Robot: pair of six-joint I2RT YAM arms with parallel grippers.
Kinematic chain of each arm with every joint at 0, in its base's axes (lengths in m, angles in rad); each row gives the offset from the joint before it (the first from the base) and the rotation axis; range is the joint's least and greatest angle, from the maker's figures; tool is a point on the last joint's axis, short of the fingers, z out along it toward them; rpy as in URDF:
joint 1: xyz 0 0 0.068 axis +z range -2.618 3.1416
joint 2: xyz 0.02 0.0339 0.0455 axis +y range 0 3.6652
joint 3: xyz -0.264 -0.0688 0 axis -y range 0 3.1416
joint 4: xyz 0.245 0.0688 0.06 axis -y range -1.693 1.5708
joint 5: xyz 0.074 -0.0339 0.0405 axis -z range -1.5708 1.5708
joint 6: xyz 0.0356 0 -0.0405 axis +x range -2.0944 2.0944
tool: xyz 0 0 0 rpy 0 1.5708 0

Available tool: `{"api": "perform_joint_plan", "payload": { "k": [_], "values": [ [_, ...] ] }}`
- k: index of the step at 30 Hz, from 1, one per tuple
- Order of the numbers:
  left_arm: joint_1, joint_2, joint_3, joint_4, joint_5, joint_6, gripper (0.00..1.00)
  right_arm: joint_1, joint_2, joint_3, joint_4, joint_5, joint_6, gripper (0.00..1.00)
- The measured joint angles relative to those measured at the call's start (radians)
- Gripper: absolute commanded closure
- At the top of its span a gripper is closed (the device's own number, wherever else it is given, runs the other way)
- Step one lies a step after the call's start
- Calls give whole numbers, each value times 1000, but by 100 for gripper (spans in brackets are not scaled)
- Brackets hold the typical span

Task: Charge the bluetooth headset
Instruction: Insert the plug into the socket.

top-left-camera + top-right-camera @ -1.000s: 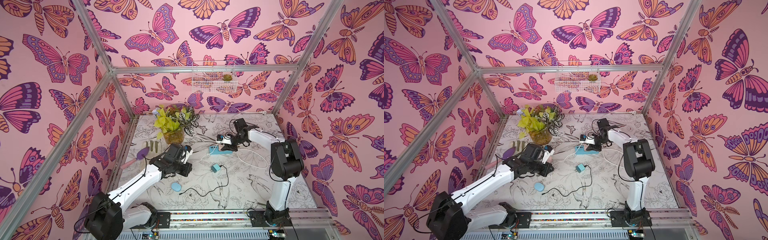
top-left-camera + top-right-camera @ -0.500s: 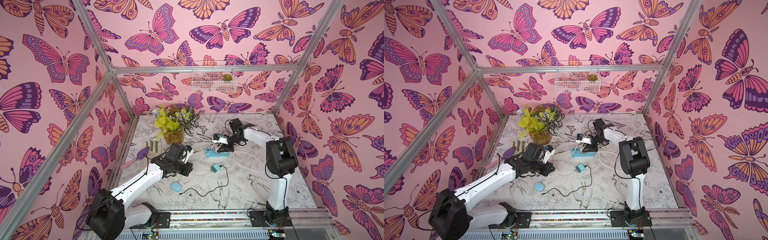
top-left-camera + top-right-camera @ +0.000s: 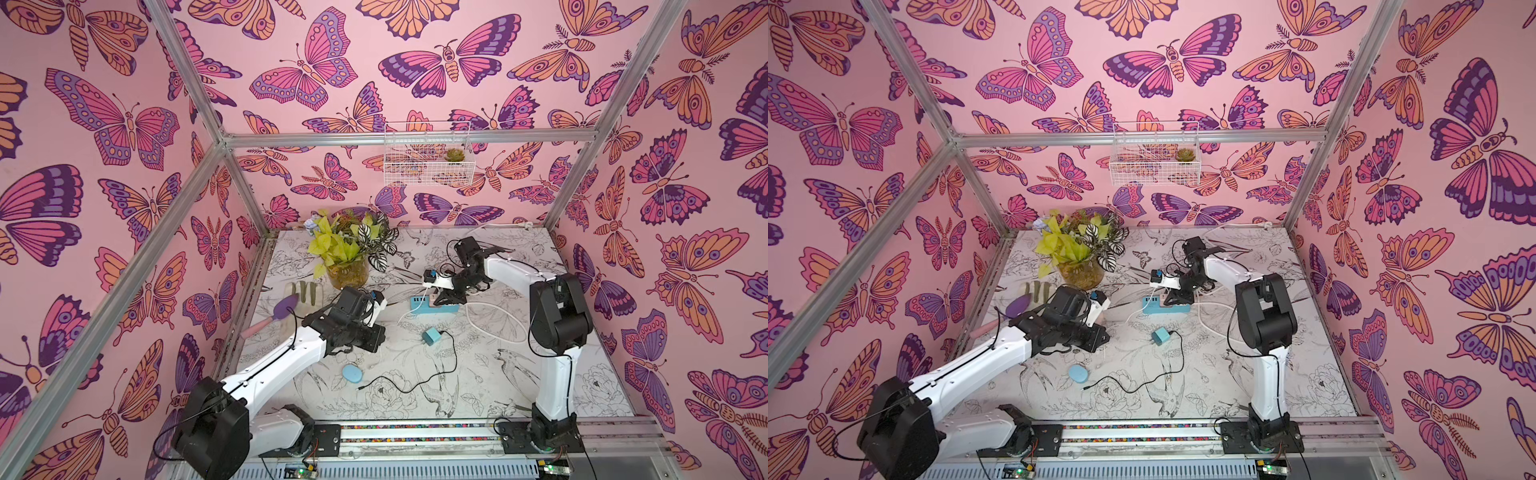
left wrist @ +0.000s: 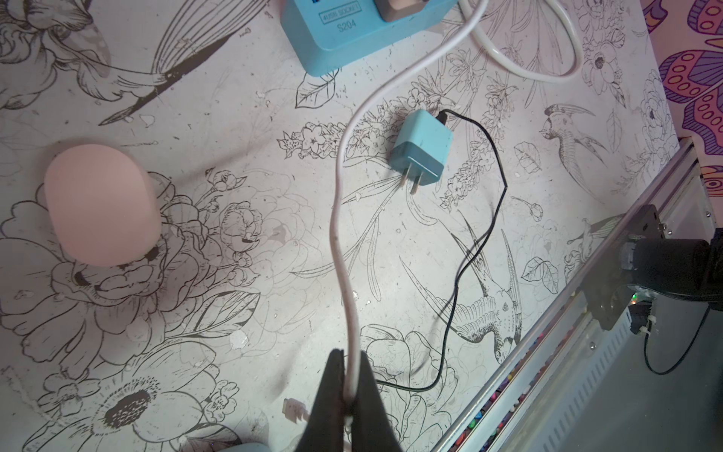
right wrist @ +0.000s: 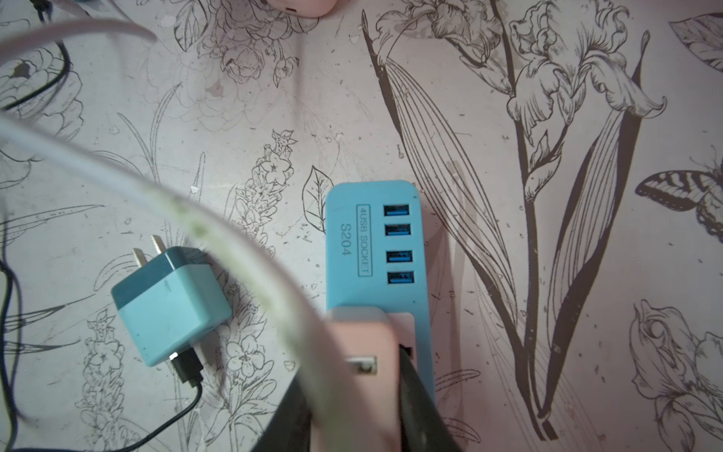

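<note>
My left gripper (image 4: 352,391) is shut on a white cable (image 4: 339,219) close to its loose connector (image 4: 294,409). That cable runs up to a pink charger plug (image 5: 360,352). My right gripper (image 5: 362,395) is shut on the plug, which stands on the end of the blue USB power strip (image 5: 369,242) at the table's middle (image 3: 415,302). The pink rounded headset case (image 4: 99,207) lies on the table beside the left arm, apart from both grippers. In both top views the right gripper (image 3: 442,296) (image 3: 1173,298) points down onto the strip.
A blue wall charger (image 3: 431,336) (image 4: 422,148) with a black cable (image 3: 415,382) lies in front of the strip. A light blue oval case (image 3: 352,372) sits near the left gripper. A potted plant (image 3: 347,253) and a purple brush (image 3: 284,307) stand at the back left.
My right gripper has moved left and down with the pink plug, onto the power strip. The left arm has hardly moved and keeps its hold on the white cable.
</note>
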Motion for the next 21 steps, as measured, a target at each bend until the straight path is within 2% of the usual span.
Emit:
{"api": "perform_joint_plan", "payload": {
  "k": [21],
  "values": [
    [0,0,0,0,0,0,100,24,1,18,-24,68,-4,100]
  ]
}}
